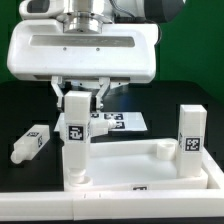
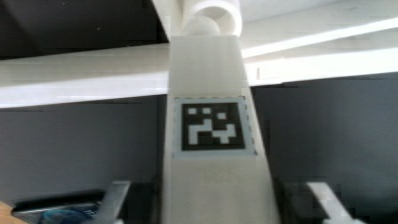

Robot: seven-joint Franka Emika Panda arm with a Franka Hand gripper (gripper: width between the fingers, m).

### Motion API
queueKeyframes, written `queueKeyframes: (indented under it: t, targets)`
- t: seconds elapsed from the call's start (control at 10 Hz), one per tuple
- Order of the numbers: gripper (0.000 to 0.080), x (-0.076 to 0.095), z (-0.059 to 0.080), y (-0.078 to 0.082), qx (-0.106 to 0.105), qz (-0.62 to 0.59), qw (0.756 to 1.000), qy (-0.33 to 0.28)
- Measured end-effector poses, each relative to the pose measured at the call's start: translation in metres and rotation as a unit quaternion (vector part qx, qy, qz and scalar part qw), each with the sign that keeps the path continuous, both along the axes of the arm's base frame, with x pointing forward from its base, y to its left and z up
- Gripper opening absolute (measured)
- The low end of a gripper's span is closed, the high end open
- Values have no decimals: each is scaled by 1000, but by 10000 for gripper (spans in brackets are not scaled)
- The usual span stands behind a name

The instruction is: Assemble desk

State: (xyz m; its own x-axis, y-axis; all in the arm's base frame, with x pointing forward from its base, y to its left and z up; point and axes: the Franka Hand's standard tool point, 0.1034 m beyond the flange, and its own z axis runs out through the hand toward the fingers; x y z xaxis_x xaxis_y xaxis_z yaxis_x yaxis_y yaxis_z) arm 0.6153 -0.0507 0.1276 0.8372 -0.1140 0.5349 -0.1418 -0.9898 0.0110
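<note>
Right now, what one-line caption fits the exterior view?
Gripper straddles an upright leg on the desk panel; a second leg stands at another corner, a third leg lies beside the panel.

Upright white plastic square-section leg [image 1: 76, 140]: plain white, one black-and-white square tag [image 1: 75, 128] on its near face; same leg in the wrist view [image 2: 214, 70]: white, tag [image 2: 214, 125] a blocky white pattern on a black field; second upright white leg [image 1: 190, 140] at the exterior view's right, black-and-white tag too; third white leg [image 1: 30, 143], lying down, same tag pattern; large white rimmed plastic panel [image 1: 150, 160]: plain white, small black-and-white mark on front rim; flat white marker board [image 1: 118, 122]: several black tags printed; table top [image 1: 15, 115] matte black; backdrop [image 1: 195, 60] solid green; gripper [image 1: 80, 97] shell glossy white, fingers [image 1: 101, 93] light grey; wrist view fingers [image 2: 320, 200] mid grey.
</note>
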Motion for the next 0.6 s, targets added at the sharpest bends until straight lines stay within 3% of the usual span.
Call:
queueKeyframes:
  t: [0.6]
  targets:
    - [285, -3, -10, 4, 3, 1, 1000, 9]
